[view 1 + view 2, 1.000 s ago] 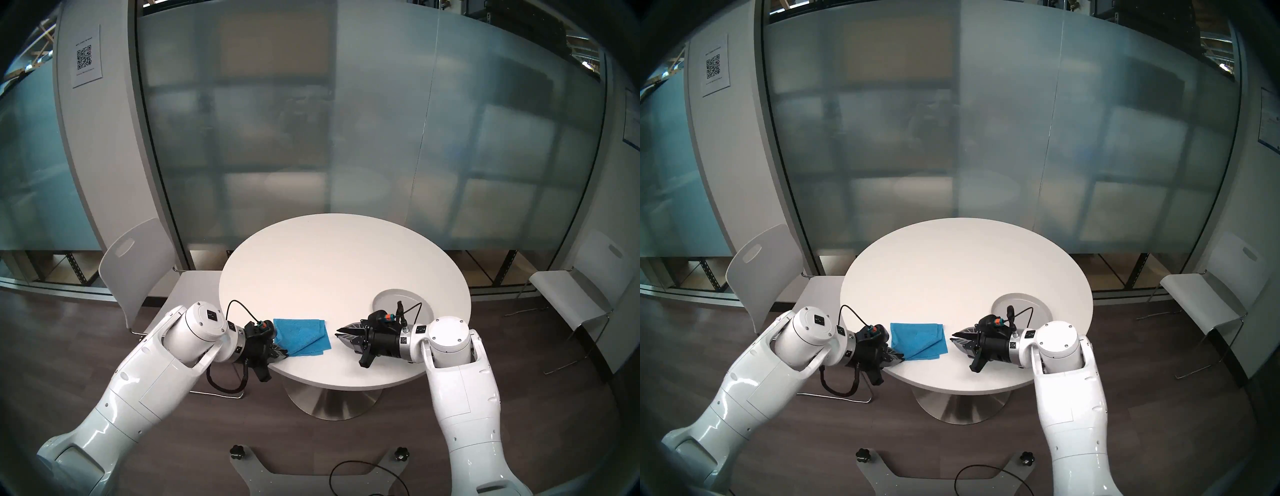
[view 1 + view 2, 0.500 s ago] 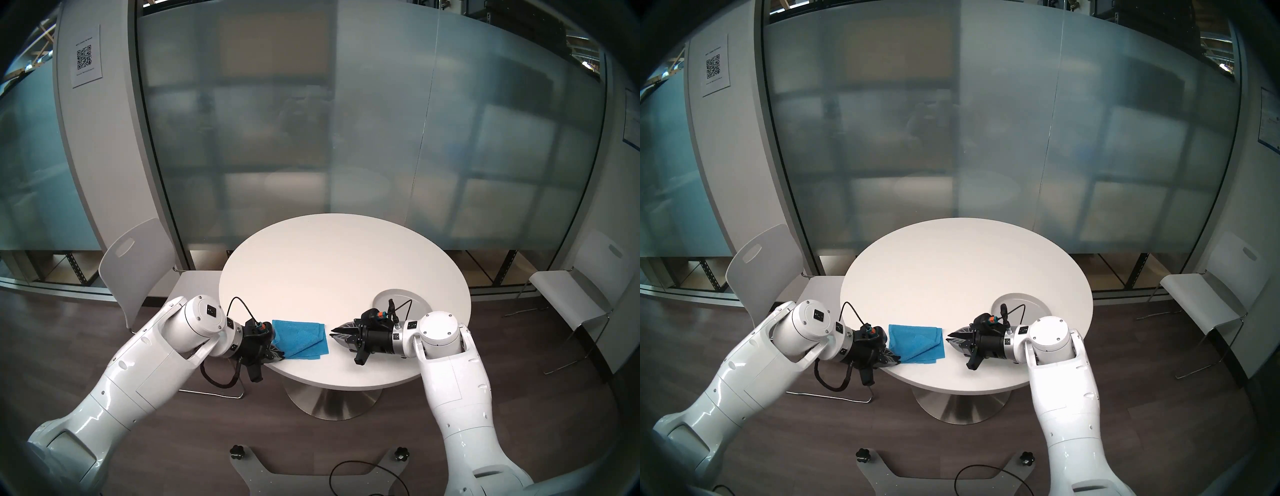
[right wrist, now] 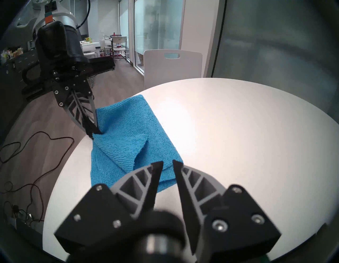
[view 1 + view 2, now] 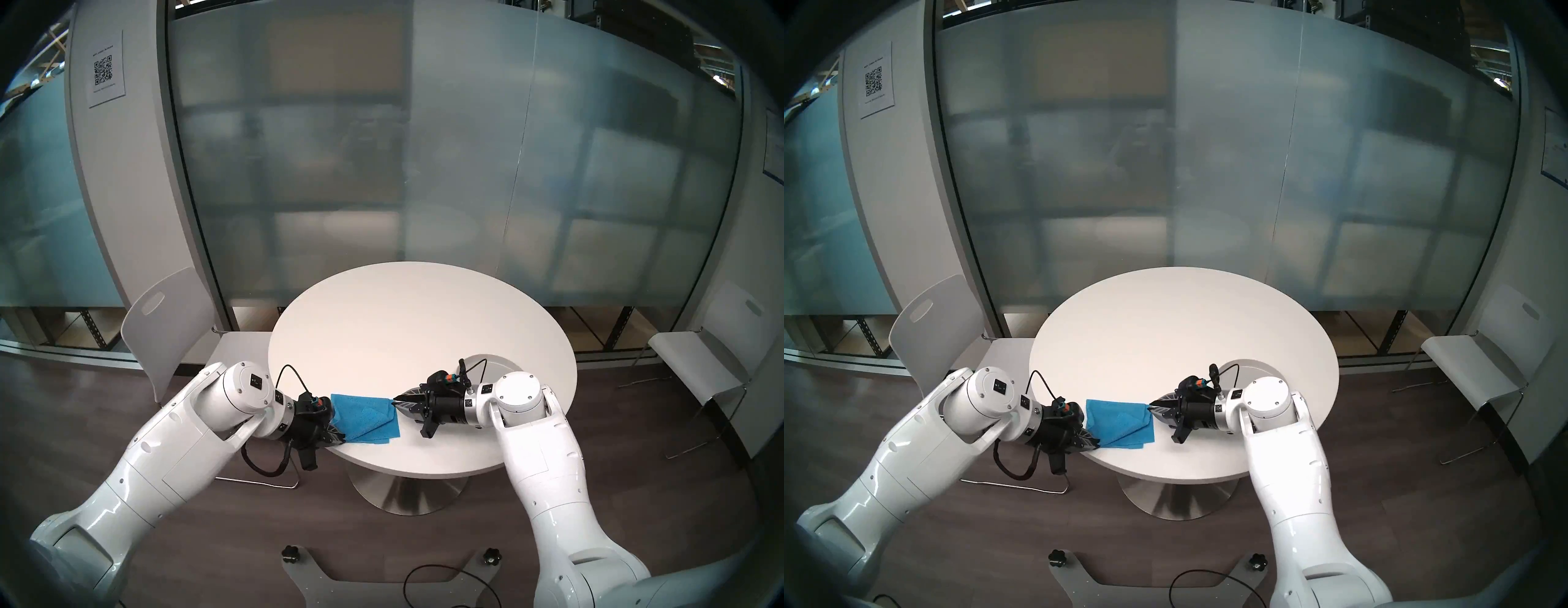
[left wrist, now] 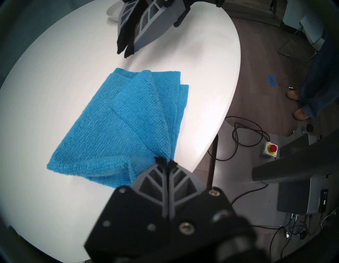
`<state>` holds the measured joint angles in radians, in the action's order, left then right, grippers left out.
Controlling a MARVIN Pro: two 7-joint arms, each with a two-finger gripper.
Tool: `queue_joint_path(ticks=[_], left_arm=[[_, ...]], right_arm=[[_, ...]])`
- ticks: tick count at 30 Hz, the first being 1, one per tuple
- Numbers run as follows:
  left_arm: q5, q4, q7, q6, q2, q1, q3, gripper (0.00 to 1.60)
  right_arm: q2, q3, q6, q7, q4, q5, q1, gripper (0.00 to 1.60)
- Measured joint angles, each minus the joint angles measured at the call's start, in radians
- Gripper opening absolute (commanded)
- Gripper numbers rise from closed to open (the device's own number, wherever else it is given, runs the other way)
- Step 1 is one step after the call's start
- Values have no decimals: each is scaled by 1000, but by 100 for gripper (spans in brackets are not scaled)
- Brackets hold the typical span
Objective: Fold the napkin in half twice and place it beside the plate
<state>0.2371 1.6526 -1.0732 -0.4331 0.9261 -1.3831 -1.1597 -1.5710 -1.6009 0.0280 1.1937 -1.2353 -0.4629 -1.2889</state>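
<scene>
Left end effector (image 5: 166,161): its fingers are pressed together on the near left corner of the napkin, and the cloth is gathered into pleats at the pinch; the tool is tilted downward at the counter's near left edge.
Right end effector (image 3: 167,162): its fingers are held slightly spread, with a narrow gap seen between the black tips; nothing is gripped. The tips are seen at the napkin's far right corner, over the cloth in the wrist view; whether the cloth is touched cannot be told.
Napkin (image 4: 367,418): a bright blue terry cloth is laid in several folded layers on the near left part of the counter, between the two end effectors. The layers are fanned out unevenly from the pinched corner, and one loose flap is folded diagonally across the top.
Plate (image 4: 502,365): a plain light-grey round plate is seen on the near right side of the counter, largely hidden behind the right wrist and well apart from the napkin.
Counter (image 4: 420,322): a round white top is carried on a brushed metal pedestal.
Surroundings: white chairs (image 4: 169,322) are placed at either side, frosted glass panels are seen behind, and a red emergency-stop button (image 5: 272,147) lies on the robot's grey base among black cables.
</scene>
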Motion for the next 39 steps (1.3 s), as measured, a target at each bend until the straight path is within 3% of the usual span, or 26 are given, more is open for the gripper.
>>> queue_joint_path(ticks=[13,25,39], left_arm=[[-1,5,-4,-3,-1,-8,-8,0],[-1,1,-9,-3,5,-7,-12,0],[5,-48,16,26,30,15,-21,0]], right_arm=[[-14,38,-18,-28,86,-19,47,75],[-17,77,-16,-46,134,-83,87,72],[-7,96,38,-5,78,-139,81,72]])
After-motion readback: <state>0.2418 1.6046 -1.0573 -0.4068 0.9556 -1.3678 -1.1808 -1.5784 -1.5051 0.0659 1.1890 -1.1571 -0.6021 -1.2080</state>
